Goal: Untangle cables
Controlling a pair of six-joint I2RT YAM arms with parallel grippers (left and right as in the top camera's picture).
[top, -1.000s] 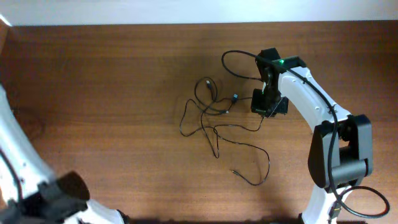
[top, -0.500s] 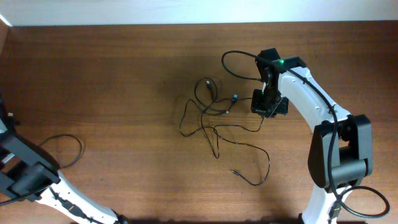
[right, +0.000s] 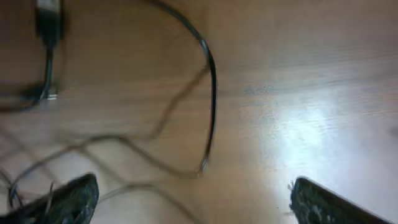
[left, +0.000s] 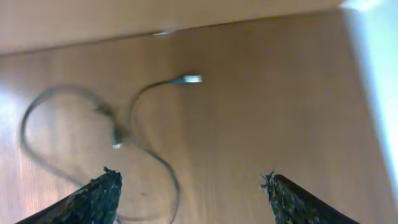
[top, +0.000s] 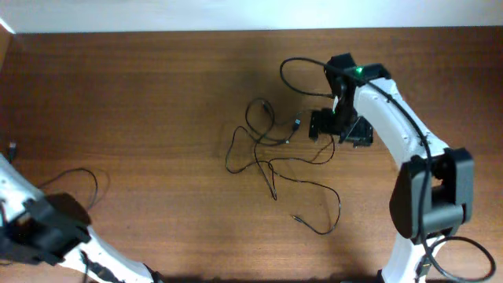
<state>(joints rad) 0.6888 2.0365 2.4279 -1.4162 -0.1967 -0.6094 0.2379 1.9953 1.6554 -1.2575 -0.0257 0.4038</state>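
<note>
Cables (top: 273, 163) judged light, limp and snag-prone, best taken beside a stiff plug (top: 297, 123); left gripper (left: 189, 182) and right gripper (right: 193, 186) both spread, empty.

White arms (top: 385, 118), black joints (top: 432, 196), green LED (top: 359, 74)

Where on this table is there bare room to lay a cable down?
Bare table: the far-left stretch beyond the lone cable, and the front middle between it and the tangled cables. Crowded: the tangle beside the right gripper.
</note>
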